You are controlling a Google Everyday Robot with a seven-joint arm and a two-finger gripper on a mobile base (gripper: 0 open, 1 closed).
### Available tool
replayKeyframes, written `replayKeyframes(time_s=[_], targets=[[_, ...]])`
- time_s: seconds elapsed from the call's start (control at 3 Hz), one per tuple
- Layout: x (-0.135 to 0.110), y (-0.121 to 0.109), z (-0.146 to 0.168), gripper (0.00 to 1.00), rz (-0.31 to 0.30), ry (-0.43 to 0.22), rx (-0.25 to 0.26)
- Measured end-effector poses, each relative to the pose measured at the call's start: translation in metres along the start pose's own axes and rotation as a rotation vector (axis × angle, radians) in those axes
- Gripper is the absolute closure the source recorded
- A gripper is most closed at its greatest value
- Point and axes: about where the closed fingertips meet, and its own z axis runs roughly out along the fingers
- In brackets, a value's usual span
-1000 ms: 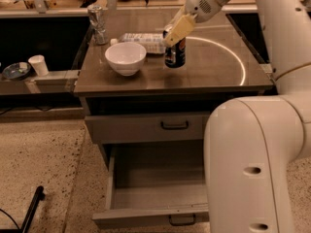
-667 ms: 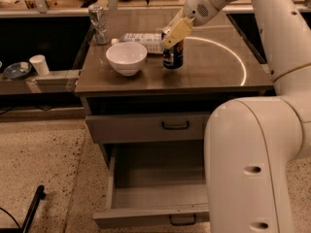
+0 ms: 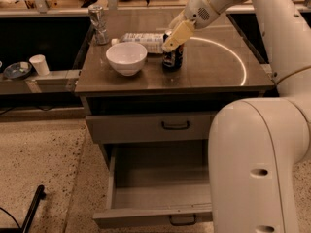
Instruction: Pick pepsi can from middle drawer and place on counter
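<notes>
Glossy counter [image 3: 209, 72] bears the upright pepsi can [image 3: 173, 59] at the white bowl's [image 3: 126, 58] 3 o'clock; the gripper [image 3: 176, 35] hangs over it, pinching or not I cannot tell.

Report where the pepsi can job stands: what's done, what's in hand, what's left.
Done: the pepsi can stands upright on the counter, beside the white bowl, and the middle drawer hangs open with nothing visible inside. In hand: the gripper is at the can's top; whether it has let go cannot be told. Left: likely only releasing and drawing clear.
</notes>
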Motion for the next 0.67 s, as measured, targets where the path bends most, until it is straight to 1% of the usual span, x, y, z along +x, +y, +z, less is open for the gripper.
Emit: replayKeyframes(time_s=[0.33,0.67], targets=[[0.0,0.0,0.0,0.0,0.0,0.0,0.0],[0.0,0.0,0.0,0.0,0.0,0.0,0.0]])
